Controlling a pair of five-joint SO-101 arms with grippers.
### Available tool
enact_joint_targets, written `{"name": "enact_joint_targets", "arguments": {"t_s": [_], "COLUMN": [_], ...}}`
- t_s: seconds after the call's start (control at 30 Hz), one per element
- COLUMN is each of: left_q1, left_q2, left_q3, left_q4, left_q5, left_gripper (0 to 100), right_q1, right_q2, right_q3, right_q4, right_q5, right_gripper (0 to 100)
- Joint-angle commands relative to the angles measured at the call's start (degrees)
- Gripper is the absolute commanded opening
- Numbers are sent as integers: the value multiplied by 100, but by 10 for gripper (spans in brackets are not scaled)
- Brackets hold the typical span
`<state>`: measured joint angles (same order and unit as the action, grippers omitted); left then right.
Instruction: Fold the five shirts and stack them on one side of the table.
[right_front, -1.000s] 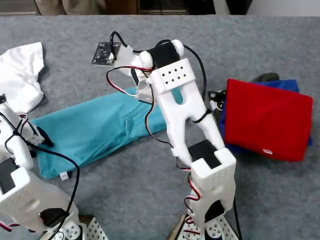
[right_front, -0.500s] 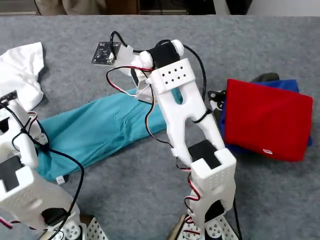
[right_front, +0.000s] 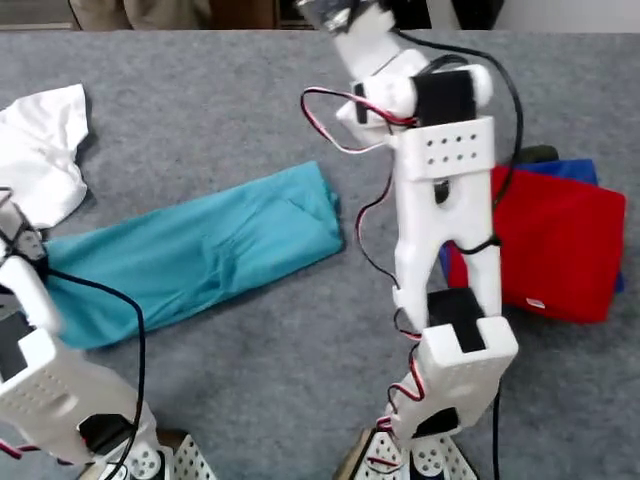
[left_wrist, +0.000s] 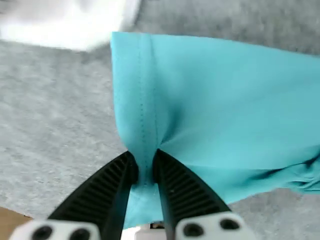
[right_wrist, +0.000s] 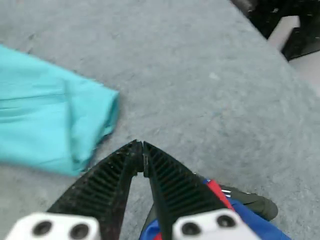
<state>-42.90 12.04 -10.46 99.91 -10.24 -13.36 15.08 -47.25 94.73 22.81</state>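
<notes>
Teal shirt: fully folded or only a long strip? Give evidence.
Only a strip: the teal shirt lies long and narrow, unlike the compact red shirt; the left tool pinches its end.

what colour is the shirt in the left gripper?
Teal, plain, no pattern. The teal shirt in the left gripper shows best in the left wrist view.

Grey felt-topped table — brown wood beyond its far edge.

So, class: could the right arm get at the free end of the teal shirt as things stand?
Probably yes. The right gripper is shut and empty over the table; the teal shirt ends just beside it, with nothing between. The left gripper pinches its far end.
</notes>
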Motion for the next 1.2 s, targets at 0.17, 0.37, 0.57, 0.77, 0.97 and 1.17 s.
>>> {"name": "enact_joint_targets", "arguments": {"t_s": [0.17,0.37,0.57,0.77,0.97,1.17], "left_q1": [360,1398,3182,4668,5495,6013], "left_q2": [-92,-541,-1323,-1358,-1358,-1156], "left_q3": [-422,-316,53,35,44,-9], "left_q4": [97,97,88,-404,-1125,-1714], "left_q5": [-114,-97,255,765,1169,1451], "left_gripper": [18,18,18,18,18,18], "right_q1": [611,1499,2009,2149,2132,2141], "right_q2": [-356,-576,-963,-1112,-1086,-1068], "right_q3": [-268,-286,-277,-242,-233,-233], "right_q4": [-835,-932,-941,-932,-879,-879], "right_q5": [-88,-26,-26,-26,290,325], "right_gripper": [5,5,5,5,5,5]}}
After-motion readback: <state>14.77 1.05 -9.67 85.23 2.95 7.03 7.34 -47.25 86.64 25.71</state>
